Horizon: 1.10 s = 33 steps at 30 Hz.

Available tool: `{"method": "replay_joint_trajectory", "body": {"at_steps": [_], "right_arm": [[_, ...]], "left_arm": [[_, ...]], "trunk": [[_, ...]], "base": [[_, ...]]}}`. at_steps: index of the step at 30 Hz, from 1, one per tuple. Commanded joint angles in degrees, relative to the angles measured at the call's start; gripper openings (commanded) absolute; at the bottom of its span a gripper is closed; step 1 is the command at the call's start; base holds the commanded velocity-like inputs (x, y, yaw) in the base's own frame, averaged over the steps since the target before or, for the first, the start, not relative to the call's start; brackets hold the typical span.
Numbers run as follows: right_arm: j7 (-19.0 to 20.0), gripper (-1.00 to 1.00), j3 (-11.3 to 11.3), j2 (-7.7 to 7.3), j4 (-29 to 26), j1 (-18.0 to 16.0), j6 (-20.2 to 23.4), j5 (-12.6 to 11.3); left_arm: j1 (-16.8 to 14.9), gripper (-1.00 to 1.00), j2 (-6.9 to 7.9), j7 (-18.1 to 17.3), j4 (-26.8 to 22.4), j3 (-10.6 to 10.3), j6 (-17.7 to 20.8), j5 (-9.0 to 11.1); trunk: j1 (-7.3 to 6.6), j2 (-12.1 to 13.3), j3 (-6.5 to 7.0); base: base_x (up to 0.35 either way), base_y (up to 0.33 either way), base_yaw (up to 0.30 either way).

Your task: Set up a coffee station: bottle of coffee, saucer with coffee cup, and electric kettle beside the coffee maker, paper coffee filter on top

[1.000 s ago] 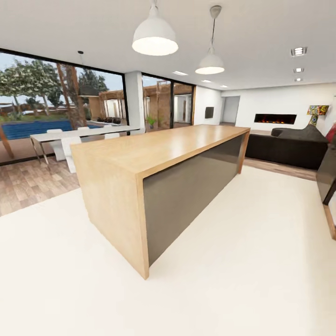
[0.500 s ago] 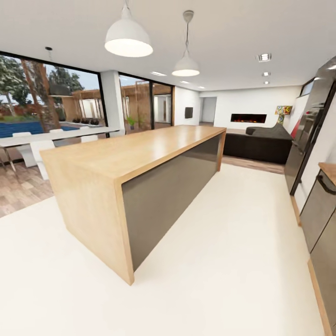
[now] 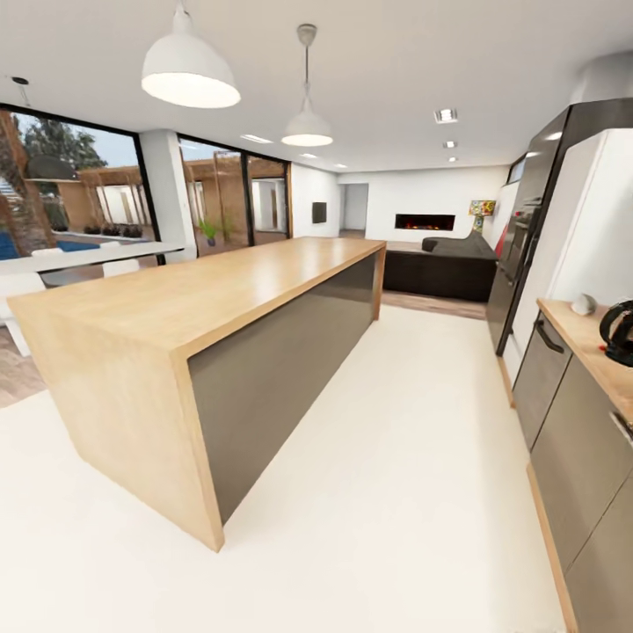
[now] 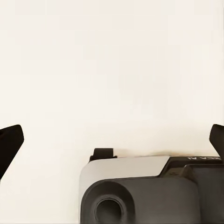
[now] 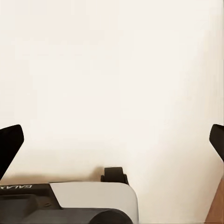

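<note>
Along the right side of the kitchen, a wooden bench (image 3: 576, 332) over grey cabinets is carrying a black electric kettle (image 3: 619, 332) at the frame edge, with a small pale object (image 3: 584, 304) sitting just beyond it, farther away. A long wooden island (image 3: 202, 303) is filling the left and centre, with 2 white pendant lamps (image 3: 190, 75) hanging above it. White floor (image 3: 396, 475) is stretching between island and cabinets. The left gripper (image 4: 112, 144) is standing wide open, holding nothing, over the pale floor; the right gripper (image 5: 112, 142) is likewise spread wide and empty.
</note>
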Motion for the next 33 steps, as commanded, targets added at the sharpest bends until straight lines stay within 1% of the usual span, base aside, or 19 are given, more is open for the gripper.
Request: {"method": "replay_joint_trajectory", "body": {"at_steps": [1, 8, 33], "right_arm": [[0.0, 1.00, -0.1, 0.02, 0.0, 0.0, 0.0, 0.0], [0.0, 1.00, -0.1, 0.01, 0.0, 0.0, 0.0, 0.0], [-0.2, 1.00, -0.1, 0.01, 0.0, 0.0, 0.1, 0.1]], "left_arm": [[0.0, 1.00, 0.00, -0.1, 0.0, 0.0, -0.2, 0.1], [0.0, 1.00, -0.02, -0.1, 0.0, 0.0, -0.2, 0.1], [0.0, 1.00, 0.18, 0.0, 0.0, 0.3, 0.1, 0.2]], "trunk": [[0.00, 0.0, -0.06], [0.00, 0.0, -0.06], [-5.49, 10.0, 4.42]], "base": [[0.000, 0.000, -0.273], [0.000, 0.000, -0.273], [0.000, 0.000, -0.272]]}}
